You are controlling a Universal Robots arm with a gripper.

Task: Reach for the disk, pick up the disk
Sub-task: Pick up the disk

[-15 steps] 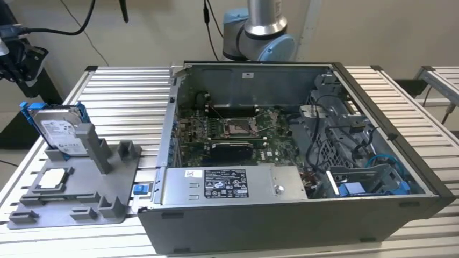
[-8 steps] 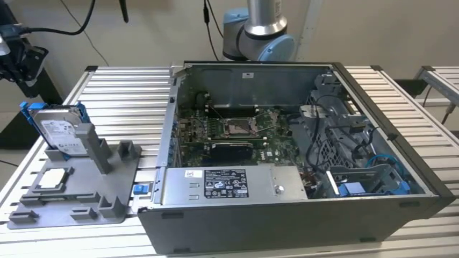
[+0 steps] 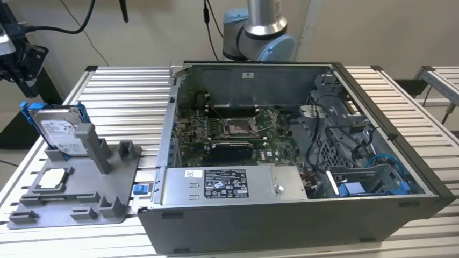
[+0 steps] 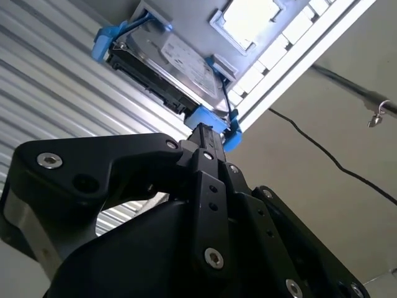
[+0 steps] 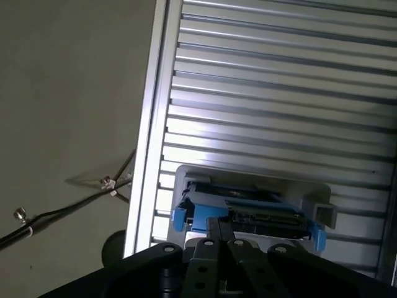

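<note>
My gripper (image 5: 219, 225) is narrow: in both wrist views I see its two black fingertips (image 4: 205, 131) pressed close together with nothing between them. It holds nothing. The tips point at the disk (image 5: 248, 208) and are near its blue edge, but I cannot tell if they touch it. In the exterior view the disk (image 3: 59, 129) stands tilted on its edge in a slot of the grey holder (image 3: 107, 183), on the exterior view's left. I can see its white label and the blue frame around it. A small square silver chip (image 3: 51, 179) lies flat on the same holder, nearer to the camera than the disk. The holder sits on the ribbed metal table (image 3: 122, 97). Just beside it, toward the exterior view's right, is the open computer case (image 3: 287, 226), and the arm (image 3: 258, 27) rises on the far side of the case.
</note>
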